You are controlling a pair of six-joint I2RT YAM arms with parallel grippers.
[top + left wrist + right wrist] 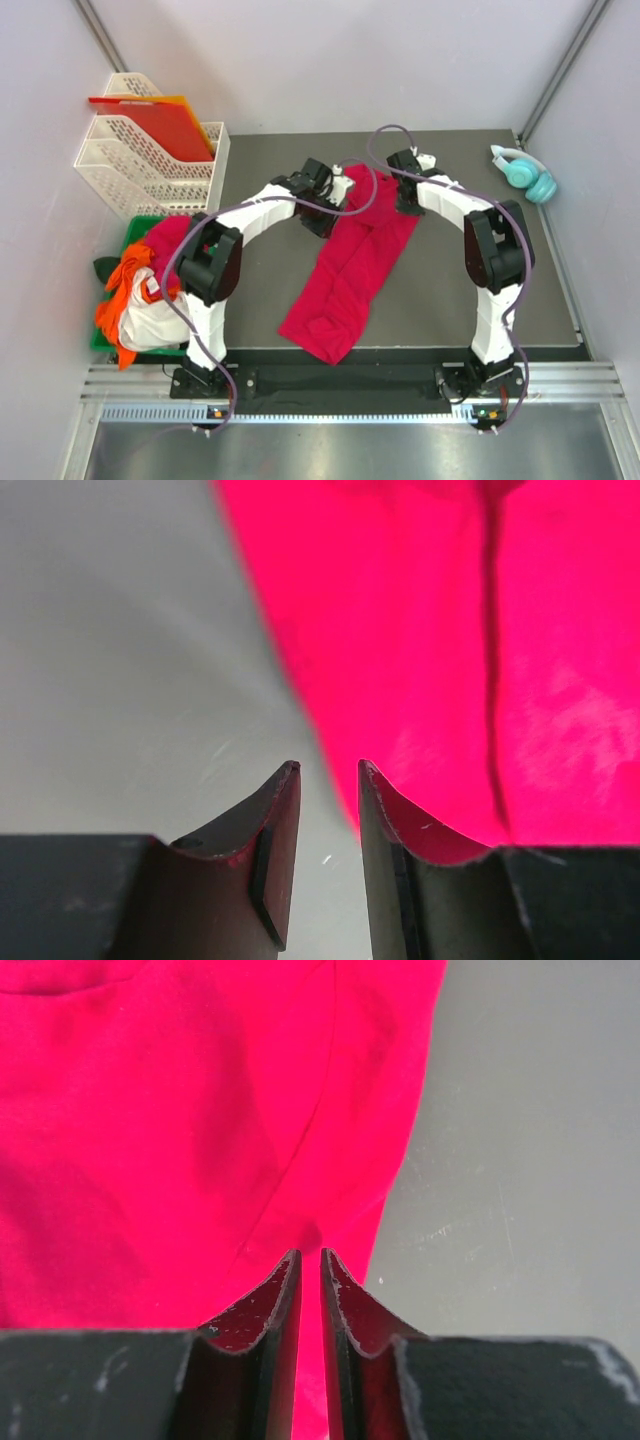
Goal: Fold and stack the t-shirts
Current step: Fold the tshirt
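Observation:
A crimson-red t-shirt [350,262] lies on the grey table as a long, bunched strip running from the back centre toward the front. My left gripper [320,212] hovers at the strip's upper left edge. In the left wrist view it [328,766] is open over bare table, with the shirt [450,630] just to its right. My right gripper [405,200] is over the shirt's upper right edge. In the right wrist view it [310,1252] stands a narrow slit apart, and the red cloth [150,1140] lies under it with a small pucker at the tips.
A green bin [140,222] at the left holds a heap of orange [118,292], white [152,322] and pinkish-red [170,236] shirts. White racks [140,165] with a red-orange sheet [170,125] stand behind it. Teal headphones [527,172] lie at the back right.

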